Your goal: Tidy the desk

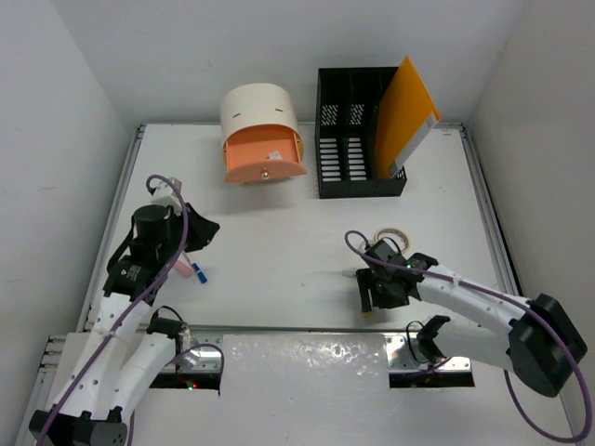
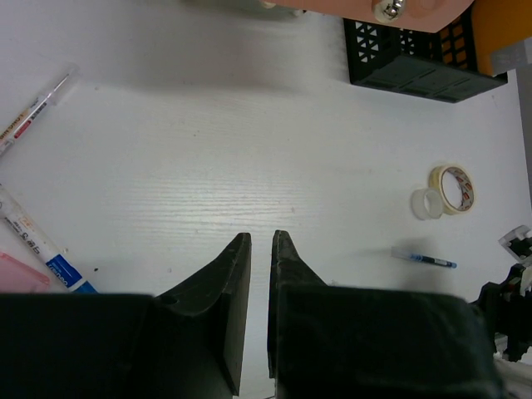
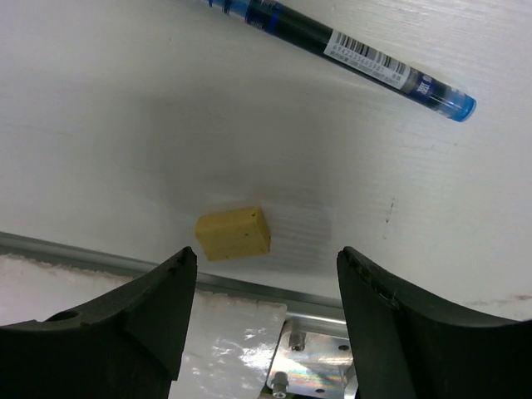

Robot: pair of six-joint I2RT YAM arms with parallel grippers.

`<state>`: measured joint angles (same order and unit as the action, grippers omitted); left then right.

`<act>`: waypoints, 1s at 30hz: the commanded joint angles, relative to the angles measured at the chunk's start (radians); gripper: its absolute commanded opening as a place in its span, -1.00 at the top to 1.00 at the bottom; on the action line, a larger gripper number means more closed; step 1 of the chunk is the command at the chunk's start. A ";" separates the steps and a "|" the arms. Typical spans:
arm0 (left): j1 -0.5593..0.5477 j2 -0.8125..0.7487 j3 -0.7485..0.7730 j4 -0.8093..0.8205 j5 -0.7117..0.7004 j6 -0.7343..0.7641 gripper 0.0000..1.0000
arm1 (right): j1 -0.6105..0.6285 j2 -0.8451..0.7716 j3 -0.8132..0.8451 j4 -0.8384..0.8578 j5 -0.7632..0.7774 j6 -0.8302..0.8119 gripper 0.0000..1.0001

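The white desk [image 1: 279, 223] has metal rails and a foil strip [image 1: 307, 360] at its near edge. My right gripper [image 3: 266, 256] stands open low over the desk's near edge, also seen from above [image 1: 376, 293]. A small yellow eraser [image 3: 233, 233] lies on the desk just beyond its fingertips, nearer the left finger. A blue pen [image 3: 349, 50] lies farther off. My left gripper [image 2: 259, 241] is shut with nothing in it, hovering above bare desk at the left [image 1: 200, 232].
A cream drawer unit with an orange drawer [image 1: 263, 139] and a black file organizer [image 1: 358, 130] holding a yellow envelope stand at the back. Tape rolls [image 2: 453, 189] lie mid-right. Pens [image 2: 41, 249] and a pink item [image 2: 21, 274] lie at the left. A rail [image 3: 249, 283] borders the eraser.
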<state>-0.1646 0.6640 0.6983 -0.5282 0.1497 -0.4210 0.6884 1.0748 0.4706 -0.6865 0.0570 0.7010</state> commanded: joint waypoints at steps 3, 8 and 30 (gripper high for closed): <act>-0.012 -0.035 0.014 -0.018 -0.019 0.022 0.84 | 0.068 0.071 -0.009 0.076 0.070 0.028 -0.32; -0.010 -0.041 0.009 -0.019 -0.019 0.024 0.84 | 0.125 0.128 -0.004 0.104 0.119 0.038 -0.31; -0.010 -0.058 0.004 -0.023 -0.062 0.016 0.84 | 0.292 0.132 0.581 -0.206 0.414 -0.007 0.99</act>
<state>-0.1650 0.6258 0.6983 -0.5735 0.1150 -0.4007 0.9726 1.2469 0.8711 -0.8379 0.3573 0.7315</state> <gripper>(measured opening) 0.081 0.166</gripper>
